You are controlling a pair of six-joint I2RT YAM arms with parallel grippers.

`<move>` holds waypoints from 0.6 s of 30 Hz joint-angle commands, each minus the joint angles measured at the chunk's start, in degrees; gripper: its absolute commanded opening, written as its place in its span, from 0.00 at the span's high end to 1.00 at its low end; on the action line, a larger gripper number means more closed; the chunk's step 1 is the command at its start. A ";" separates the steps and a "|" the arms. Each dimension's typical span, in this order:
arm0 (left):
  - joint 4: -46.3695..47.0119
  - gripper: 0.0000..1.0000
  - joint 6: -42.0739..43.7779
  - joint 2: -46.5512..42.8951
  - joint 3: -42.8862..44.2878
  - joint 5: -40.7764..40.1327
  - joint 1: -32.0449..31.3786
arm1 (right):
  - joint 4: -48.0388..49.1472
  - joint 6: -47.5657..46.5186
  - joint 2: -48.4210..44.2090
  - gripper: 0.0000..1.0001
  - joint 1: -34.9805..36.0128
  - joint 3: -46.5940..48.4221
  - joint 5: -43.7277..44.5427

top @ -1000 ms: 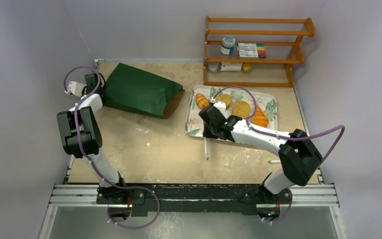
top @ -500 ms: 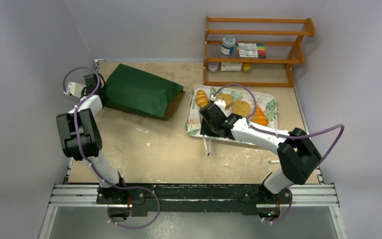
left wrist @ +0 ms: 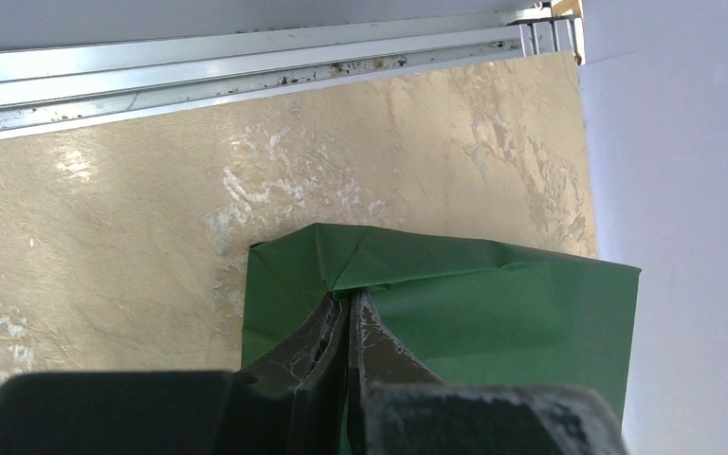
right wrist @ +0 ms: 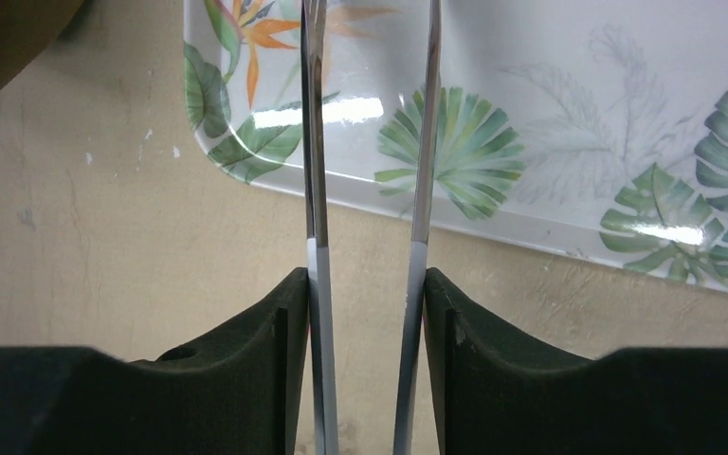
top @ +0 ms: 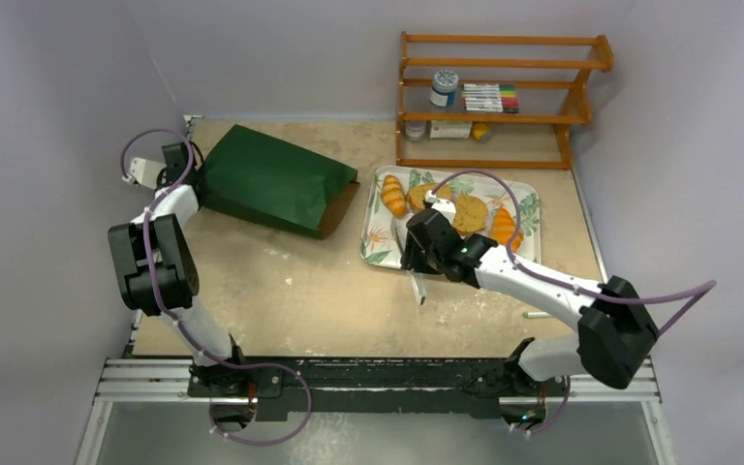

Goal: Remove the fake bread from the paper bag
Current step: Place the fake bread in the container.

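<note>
Currently my left gripper (left wrist: 347, 305) pinches the paper bag (left wrist: 493, 313), far-left corner; right gripper (right wrist: 366, 284) clamps tongs (right wrist: 315, 190) at the tray (right wrist: 569, 123).

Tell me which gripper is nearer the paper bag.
Left. The left gripper is shut on the paper bag at its closed end; the right gripper, holding tongs, sits by the tray.
</note>
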 commanded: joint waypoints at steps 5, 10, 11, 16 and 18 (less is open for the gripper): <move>0.59 1.00 4.90 -1.78 1.60 2.08 0.94 | -1.93 -2.04 -8.53 0.56 3.44 -0.48 -0.14; 0.22 1.00 8.00 -1.56 2.41 4.68 3.09 | -1.26 -3.26 -9.21 0.57 6.18 0.96 -0.54; 0.03 1.00 8.67 -1.56 2.61 5.13 3.49 | -0.72 -3.48 -9.18 0.57 6.55 1.35 -0.52; -3.12 1.00 11.36 -1.37 4.53 5.44 5.61 | 3.55 -5.91 -8.34 0.58 7.41 2.66 -1.07; -3.77 1.00 11.92 -0.93 5.15 6.41 6.40 | 5.51 -7.26 -7.48 0.58 7.77 3.42 -1.27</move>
